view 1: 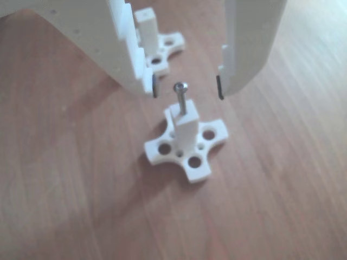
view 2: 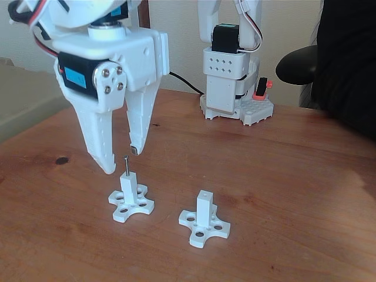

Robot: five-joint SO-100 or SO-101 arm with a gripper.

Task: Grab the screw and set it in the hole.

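The silvery screw (view 1: 181, 98) stands upright with its lower end in the end face of a white square post (view 1: 184, 131) on a cross-shaped base (view 1: 209, 132); the bore itself is hidden by the screw. My gripper (view 1: 187, 88) is open, its two white fingers either side of the screw head and apart from it. In the fixed view the gripper (view 2: 121, 158) hangs just above the left post (view 2: 128, 187), with the screw (view 2: 126, 166) sticking up between the fingertips.
A second white post (view 2: 204, 207) on a cross base stands to the right on the wooden table (view 2: 282, 176), also seen behind my finger (view 1: 146, 23). The arm's base (view 2: 232, 88) is at the back. A dark chair (view 2: 346, 64) is at right.
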